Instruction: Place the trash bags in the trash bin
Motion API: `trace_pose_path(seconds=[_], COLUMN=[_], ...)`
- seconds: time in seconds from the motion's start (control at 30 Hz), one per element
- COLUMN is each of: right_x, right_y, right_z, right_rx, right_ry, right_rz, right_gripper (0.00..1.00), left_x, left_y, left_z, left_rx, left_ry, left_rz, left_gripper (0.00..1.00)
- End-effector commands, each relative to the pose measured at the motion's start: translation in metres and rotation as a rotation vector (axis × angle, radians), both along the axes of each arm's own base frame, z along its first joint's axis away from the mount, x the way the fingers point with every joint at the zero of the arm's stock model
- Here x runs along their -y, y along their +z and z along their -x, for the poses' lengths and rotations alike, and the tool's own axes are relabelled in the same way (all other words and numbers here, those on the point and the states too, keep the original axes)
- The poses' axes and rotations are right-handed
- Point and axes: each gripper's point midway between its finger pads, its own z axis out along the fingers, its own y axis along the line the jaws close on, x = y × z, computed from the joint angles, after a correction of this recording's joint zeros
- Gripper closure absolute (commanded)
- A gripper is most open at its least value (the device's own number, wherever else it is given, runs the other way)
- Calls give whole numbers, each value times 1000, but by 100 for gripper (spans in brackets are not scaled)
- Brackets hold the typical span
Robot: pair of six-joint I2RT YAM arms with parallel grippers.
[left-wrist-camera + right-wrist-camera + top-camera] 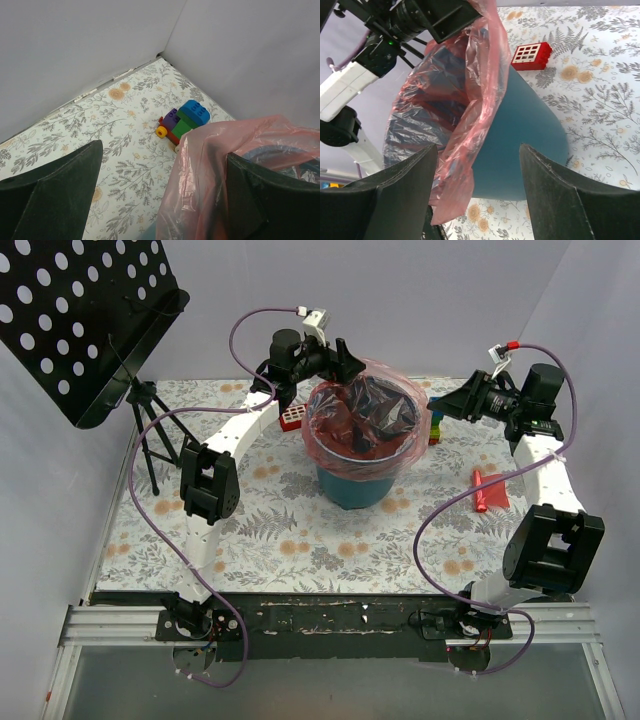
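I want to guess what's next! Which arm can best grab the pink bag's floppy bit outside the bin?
Probably the right. The trash bag hangs loose outside the trash bin, straight ahead of the open right end effector; the left end effector is at the far rim.

The left arm (215, 480) is shown rising from its base to a bent elbow, the forearm being carried forward and inward to the wrist. The left gripper (348, 358) is held with its jaws spread wide. The right arm (545, 540) is folded in mirrored fashion, its wrist being turned inward so that the right gripper (447, 403) is pointed leftward, its fingers (385, 200) widely parted. The two grippers are seen facing each other, well apart.
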Motion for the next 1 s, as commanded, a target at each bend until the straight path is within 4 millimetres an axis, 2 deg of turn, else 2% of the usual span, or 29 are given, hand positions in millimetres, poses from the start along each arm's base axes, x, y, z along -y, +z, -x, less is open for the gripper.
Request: trace_pose_path(seconds=[0.0, 0.1, 0.2, 0.23, 0.27, 0.3, 0.37, 0.5, 0.73, 0.87, 0.97], right_x=[-9, -10, -11, -12, -11, -12, -13, -13, -9, -17, -28], right_y=[8, -3, -12, -14, -15, -14, -13, -15, -47, -56, -62], right_z=[4, -2, -8, -10, -12, -13, -16, -22, -28, -23, -19], right_rx=[20, -15, -47, -57, -60, -55, -49, -56, -133, -152, -170], right_ry=[59, 30, 18, 15, 16, 22, 34, 33, -13, 5, 33], right_rz=[-31, -29, -32, -35, -39, -45, -56, -62, -47, -44, -43], right_gripper=[27, 29, 40, 47, 59, 75, 98, 99, 99, 99, 99], left_x=[-1, -1, -2, -4, -7, -9, -12, -8, -11, -10, -8], left_y=[24, 25, 29, 33, 38, 41, 45, 37, 2, -24, -35], left_z=[12, 11, 8, 5, 0, -5, -10, -8, -8, 8, 29], left_rx=[10, 13, 38, 65, 96, 116, 141, 127, -8, -184, -354], left_ry=[-27, -25, -12, 0, 20, 48, 59, 31, 34, -66, -156], left_rz=[23, 24, 16, 7, -4, -12, -24, -35, -19, 46, 155], left_gripper=[16, 16, 17, 16, 16, 16, 14, 14, 13, 13, 13])
